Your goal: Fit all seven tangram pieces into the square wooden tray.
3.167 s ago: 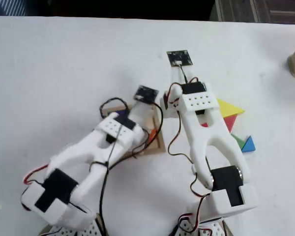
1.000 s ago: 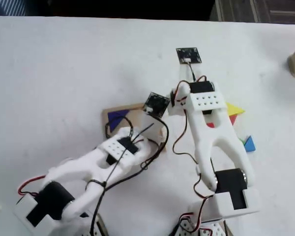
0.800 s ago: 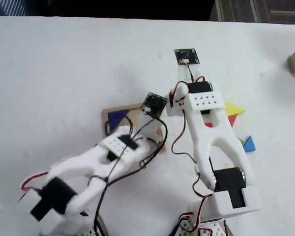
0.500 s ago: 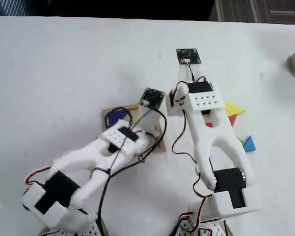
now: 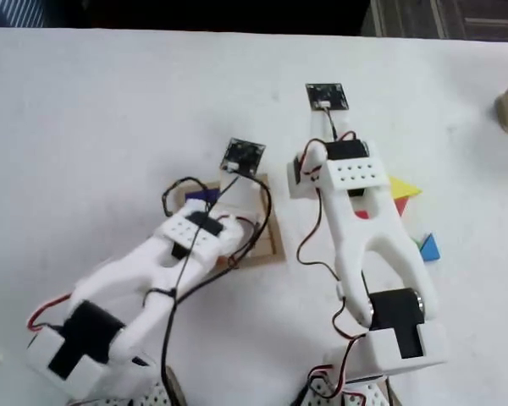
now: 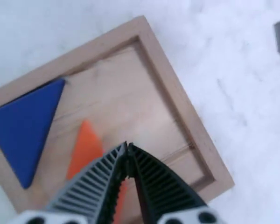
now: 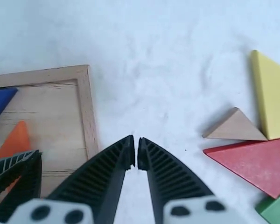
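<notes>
Lying in the tray point(image 6: 177, 100), orange piece point(image 6: 84, 147) runs lengthwise under closed left claw point(image 6: 127, 151); right claw point(image 7: 135, 156) closed too.

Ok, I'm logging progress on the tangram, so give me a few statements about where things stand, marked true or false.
The blue triangle lies in the wooden tray. True.
The red piece is in the tray. False: it lies on the table, beside the yellow piece.
The left gripper is shut, over the tray. True.
The right gripper holds the yellow piece. False: it is shut on nothing, over the table between the tray and the loose pieces.
</notes>
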Controlling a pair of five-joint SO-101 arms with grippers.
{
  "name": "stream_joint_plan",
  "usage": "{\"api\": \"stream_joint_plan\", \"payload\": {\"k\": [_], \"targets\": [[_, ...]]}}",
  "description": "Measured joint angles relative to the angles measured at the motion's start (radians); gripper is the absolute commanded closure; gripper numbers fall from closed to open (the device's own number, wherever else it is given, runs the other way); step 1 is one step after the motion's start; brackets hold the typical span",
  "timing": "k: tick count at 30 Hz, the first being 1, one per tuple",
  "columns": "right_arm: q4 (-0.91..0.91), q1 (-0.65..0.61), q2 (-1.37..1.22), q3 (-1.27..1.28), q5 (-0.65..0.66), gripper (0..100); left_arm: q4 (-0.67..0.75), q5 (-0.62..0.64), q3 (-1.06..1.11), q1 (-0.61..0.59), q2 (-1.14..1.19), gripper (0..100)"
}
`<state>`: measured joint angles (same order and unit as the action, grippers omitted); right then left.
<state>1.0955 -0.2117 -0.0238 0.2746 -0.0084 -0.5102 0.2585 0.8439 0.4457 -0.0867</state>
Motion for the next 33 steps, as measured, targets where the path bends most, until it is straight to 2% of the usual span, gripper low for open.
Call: {"api": "stream_joint_plan", "payload": {"k": [4, 9, 19, 29, 33], "targets": [[0.000, -0.002, 0.000, 0.000, 0.000, 97.8, -0.089, -0.063, 0.009, 0.002, -0.012, 98], [0.000, 0.000, 0.000, 0.000, 0.000, 97.8, -0.172, -0.071, 0.017, 0.000, -0.012, 98], [0.000, -0.002, 0.000, 0.000, 0.000, 97.8, -0.172, -0.071, 0.025, -0.106, -0.020, 98], [0.000, 0.000, 0.000, 0.000, 0.000, 97.8, -0.173, -0.080, 0.025, -0.112, -0.023, 98], [0.000, 0.000, 0.000, 0.000, 0.000, 97.8, -0.173, -0.081, 0.048, -0.117, -0.112, 98]]}}
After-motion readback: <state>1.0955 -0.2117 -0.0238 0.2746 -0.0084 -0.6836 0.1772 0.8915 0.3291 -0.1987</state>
